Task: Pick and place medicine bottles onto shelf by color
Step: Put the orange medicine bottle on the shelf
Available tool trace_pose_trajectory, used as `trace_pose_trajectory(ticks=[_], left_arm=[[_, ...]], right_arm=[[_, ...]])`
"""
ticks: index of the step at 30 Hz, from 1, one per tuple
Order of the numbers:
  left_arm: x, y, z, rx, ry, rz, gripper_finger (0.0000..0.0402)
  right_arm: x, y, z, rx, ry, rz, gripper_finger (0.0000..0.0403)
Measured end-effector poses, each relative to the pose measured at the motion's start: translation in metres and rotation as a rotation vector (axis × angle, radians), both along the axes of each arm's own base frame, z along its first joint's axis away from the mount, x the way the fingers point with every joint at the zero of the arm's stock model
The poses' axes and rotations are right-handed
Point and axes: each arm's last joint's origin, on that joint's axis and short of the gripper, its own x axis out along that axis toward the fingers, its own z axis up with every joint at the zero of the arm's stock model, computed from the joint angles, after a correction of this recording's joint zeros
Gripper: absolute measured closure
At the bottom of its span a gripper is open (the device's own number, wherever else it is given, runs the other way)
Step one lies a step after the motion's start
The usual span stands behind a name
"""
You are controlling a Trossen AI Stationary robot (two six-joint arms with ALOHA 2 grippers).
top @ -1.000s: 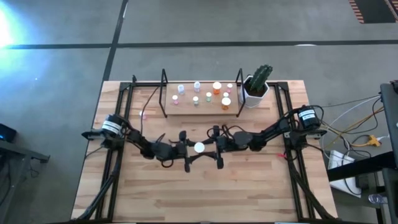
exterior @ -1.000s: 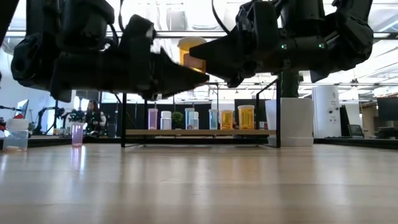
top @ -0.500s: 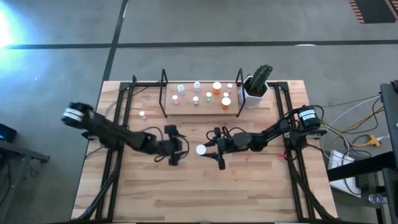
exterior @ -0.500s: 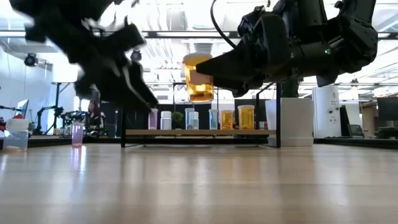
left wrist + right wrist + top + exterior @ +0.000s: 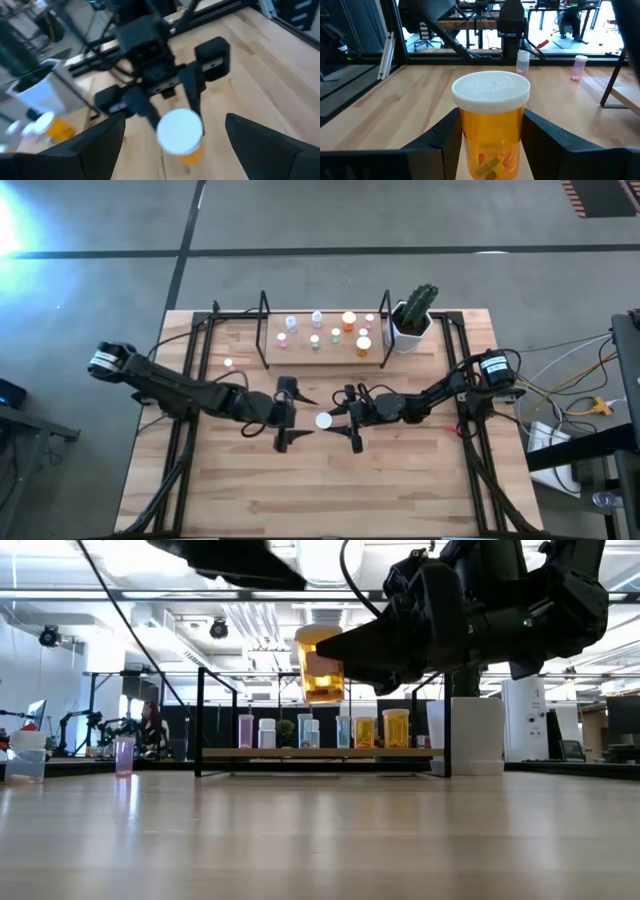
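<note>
Overhead, light-wood table (image 5: 330,480) sits on grey concrete floor (image 5: 400,220); black rails run along both sides. Low view looks past it into a workshop w/ ceiling lights, desks, a person far back near 9 o'clock, no detail visible.

Shelf (image 5: 325,350) at table's 12 o'clock edge, wood board betw black uprights, carrying approx nine small bottles; low view shows pink, clear/blue and orange ones in a row (image 5: 320,732). Colours of the smallest can't be told from above. White pot w/ cactus (image 5: 413,315) just beside shelf, toward 3 o'clock. One pink bottle (image 5: 229,364) stands on table, just outside shelf toward 9 o'clock.

Right gripper (image 5: 340,420) near table centre, fingers pinching orange bottle (image 5: 491,125) by its body, white cap up, upright, held clear of the surface. Pills visible inside. Bottle base cut off in right wrist view.

Left gripper (image 5: 292,416) lies toward 9 o'clock of the bottle, near but apart, fingers spread wide. In low view left arm shows only as dark mass at top edge, mostly cut off. Left wrist view blurred; bottle cap (image 5: 180,131) and right gripper readable, little else.
</note>
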Motion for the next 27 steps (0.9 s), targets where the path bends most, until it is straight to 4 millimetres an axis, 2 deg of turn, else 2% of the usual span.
trace_pose_trajectory(ticks=[5, 8, 13, 20, 27], left_arm=[[0.024, -0.003, -0.007, 0.038, 0.107, -0.073, 0.0075], [0.037, -0.002, -0.013, 0.066, 0.218, -0.064, 0.0075], [0.056, 0.002, -0.014, 0.111, 0.288, -0.066, 0.0075], [0.059, 0.006, -0.014, 0.113, 0.331, -0.111, 0.0083], [0.06, 0.007, -0.015, 0.125, 0.333, -0.135, 0.0143]], right_arm=[[0.0, 0.0, 0.0, 0.002, -0.003, 0.0, 0.0237], [0.0, 0.0, 0.001, 0.003, -0.004, 0.0, 0.0236], [0.0, 0.0, 0.001, 0.004, -0.006, 0.0, 0.0236], [0.0, 0.0, 0.001, 0.012, -0.006, 0.0, 0.0236], [0.0, 0.0, 0.001, 0.012, -0.006, 0.003, 0.0236]])
